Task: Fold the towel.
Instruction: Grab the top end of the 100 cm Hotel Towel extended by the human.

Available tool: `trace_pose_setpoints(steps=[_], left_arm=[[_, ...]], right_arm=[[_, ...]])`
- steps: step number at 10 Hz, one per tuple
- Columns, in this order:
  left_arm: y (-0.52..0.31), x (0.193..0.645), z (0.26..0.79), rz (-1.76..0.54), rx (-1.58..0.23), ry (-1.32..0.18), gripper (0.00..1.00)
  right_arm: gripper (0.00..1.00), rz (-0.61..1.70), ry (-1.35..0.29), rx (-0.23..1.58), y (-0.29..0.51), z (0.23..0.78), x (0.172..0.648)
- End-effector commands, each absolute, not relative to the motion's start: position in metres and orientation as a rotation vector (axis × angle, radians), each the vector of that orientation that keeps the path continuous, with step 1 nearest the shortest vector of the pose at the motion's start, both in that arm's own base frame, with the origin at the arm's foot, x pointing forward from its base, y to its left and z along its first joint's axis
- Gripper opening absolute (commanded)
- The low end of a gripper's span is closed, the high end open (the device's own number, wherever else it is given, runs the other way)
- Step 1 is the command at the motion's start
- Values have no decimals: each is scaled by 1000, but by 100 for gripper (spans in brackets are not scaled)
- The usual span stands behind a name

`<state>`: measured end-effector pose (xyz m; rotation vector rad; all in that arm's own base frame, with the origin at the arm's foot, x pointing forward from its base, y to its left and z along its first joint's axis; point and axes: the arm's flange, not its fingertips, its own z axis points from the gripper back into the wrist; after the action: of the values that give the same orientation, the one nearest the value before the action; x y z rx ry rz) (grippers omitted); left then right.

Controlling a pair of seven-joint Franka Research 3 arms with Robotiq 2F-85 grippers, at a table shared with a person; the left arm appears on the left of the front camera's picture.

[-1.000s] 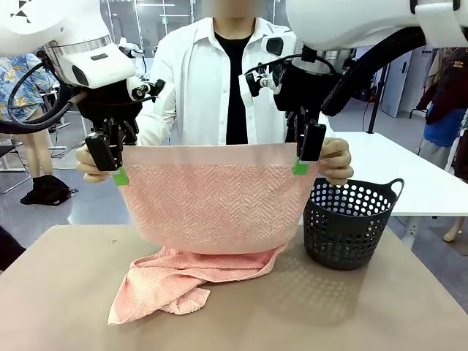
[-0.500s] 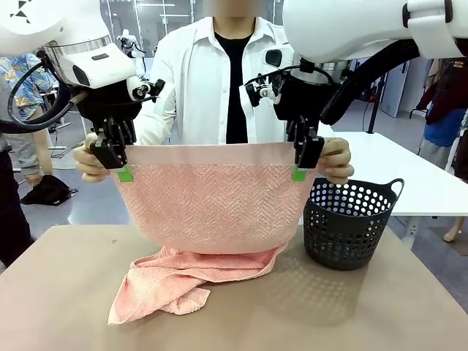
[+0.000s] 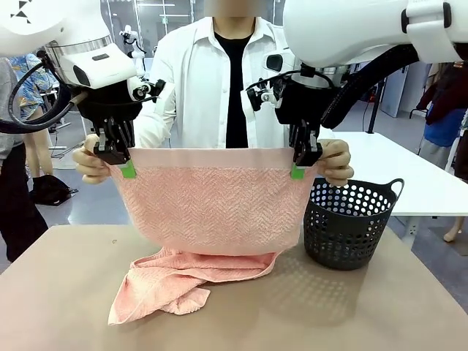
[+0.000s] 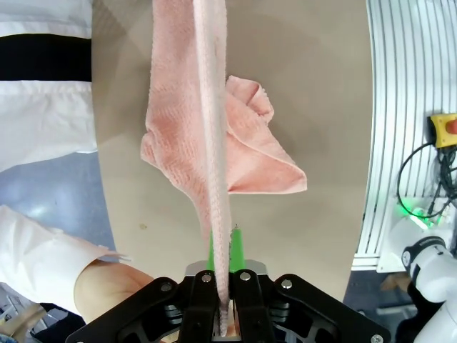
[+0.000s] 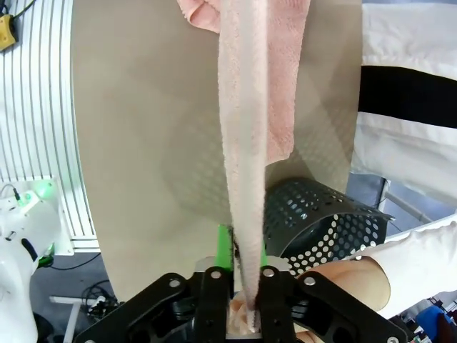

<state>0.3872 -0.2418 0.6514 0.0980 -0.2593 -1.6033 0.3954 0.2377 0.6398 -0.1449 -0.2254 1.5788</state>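
Note:
The salmon-pink towel (image 3: 208, 205) hangs stretched above the table, its lower end bunched on the tabletop (image 3: 164, 285). My left gripper (image 3: 126, 165) is shut on the towel's upper left corner, and my right gripper (image 3: 298, 167) is shut on the upper right corner. A person's hands (image 3: 338, 161) also hold both corners just outside my fingers. In the left wrist view the towel's edge (image 4: 214, 143) runs up from between my left gripper's (image 4: 223, 286) closed pads. In the right wrist view the towel (image 5: 246, 143) rises from my right gripper's (image 5: 246, 286) closed pads.
A dark perforated basket (image 3: 347, 223) stands on the table right of the towel, close under my right gripper. The person in a white shirt (image 3: 234, 80) stands at the far edge. A white table (image 3: 409, 175) lies behind on the right.
Both grippers closed onto the towel's top corners; a second ago their fingers stood open around the edge. The towel's top edge has lowered slightly.

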Motion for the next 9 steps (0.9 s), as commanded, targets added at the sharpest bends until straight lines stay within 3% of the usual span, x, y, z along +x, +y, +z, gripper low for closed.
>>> trace_pose_setpoints(steps=[1,9], left_arm=[[-243,386,651,-1592,109,-264,0],[-242,387,651,-1602,97,-259,0]], right_arm=[[0,1554,-222,-164,234,638,395],[0,1577,-230,-145,237,641,396]])
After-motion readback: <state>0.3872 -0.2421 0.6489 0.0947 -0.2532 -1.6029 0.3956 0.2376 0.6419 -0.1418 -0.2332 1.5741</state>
